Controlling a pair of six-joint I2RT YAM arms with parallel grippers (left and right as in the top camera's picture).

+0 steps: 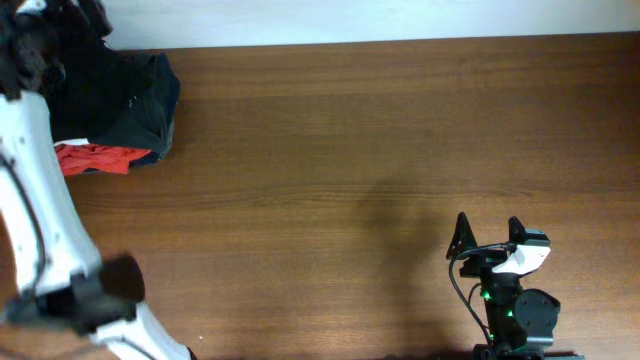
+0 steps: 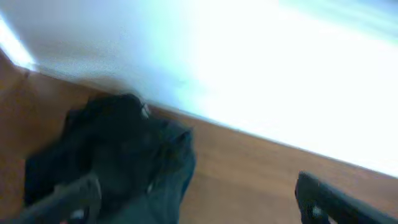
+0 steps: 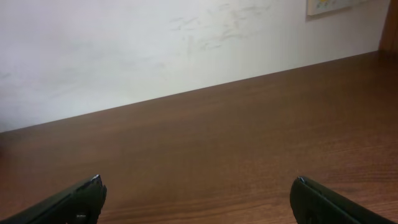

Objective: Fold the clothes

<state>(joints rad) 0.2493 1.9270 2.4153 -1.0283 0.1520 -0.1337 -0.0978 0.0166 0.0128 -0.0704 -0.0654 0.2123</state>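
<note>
Left gripper (image 2: pixel 198 183) spread wide, empty, over the bunched black garment (image 2: pixel 118 155), high up and moving fast. Right gripper (image 3: pixel 196 185) sits back, wide open too, empty.

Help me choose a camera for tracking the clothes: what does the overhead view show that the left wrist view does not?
Only overhead: the red garment, the white left arm and the right claw, open. Both: the left claw, open, though blurred, and the black garment, crumpled at the far left corner of the wooden table.
</note>
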